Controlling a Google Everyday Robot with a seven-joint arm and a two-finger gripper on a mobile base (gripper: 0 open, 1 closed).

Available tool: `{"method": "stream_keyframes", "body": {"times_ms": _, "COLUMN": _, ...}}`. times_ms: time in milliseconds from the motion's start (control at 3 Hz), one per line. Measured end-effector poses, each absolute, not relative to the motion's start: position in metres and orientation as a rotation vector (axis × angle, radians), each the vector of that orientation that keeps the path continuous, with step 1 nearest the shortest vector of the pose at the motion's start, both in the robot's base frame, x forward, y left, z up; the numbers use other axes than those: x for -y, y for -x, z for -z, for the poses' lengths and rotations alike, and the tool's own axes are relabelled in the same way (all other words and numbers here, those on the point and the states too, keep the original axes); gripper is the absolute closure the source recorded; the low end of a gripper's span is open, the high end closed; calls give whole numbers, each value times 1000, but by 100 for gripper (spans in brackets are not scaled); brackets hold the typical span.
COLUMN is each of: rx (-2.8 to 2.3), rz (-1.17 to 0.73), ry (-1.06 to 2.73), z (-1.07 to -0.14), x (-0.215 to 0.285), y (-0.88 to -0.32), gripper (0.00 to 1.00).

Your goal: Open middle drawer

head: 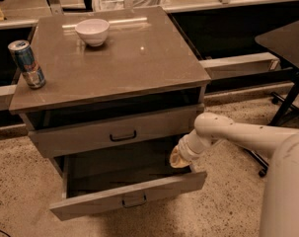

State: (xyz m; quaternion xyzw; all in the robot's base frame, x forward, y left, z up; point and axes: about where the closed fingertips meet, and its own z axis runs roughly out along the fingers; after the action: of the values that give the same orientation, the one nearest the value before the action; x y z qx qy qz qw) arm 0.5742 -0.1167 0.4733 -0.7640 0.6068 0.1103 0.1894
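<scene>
The middle drawer (pixel 90 201) is pulled far out of the grey cabinet. Its flat front carries a small black handle (pixel 134 200), and its shallow grey inside (pixel 119 169) shows and holds nothing. My gripper (pixel 178 158) is at the end of the white arm (pixel 238 132), which comes in from the right. It hovers just above the drawer's right side, behind the front panel and below the drawer above. It is not on the handle.
The drawer above (pixel 80 139), with a black handle (pixel 123 136), stands slightly out, with a dark gap over it. On the cabinet top (pixel 139 58) are a white bowl (pixel 93 31) and a can (pixel 27 63) at the left edge. A dark table and chair base (pixel 287 98) stand to the right.
</scene>
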Motion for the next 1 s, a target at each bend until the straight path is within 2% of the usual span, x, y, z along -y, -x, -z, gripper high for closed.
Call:
{"method": "stream_keyframes", "body": {"times_ms": 333, "rx": -1764, "rz": -428, "ry": 2215, "z": -416, "x": 116, "y": -557, "gripper": 100}}
{"method": "stream_keyframes", "body": {"times_ms": 1000, "rx": -1731, "rz": -574, "ry": 2332, "z": -402, "x": 109, "y": -524, "gripper": 100}}
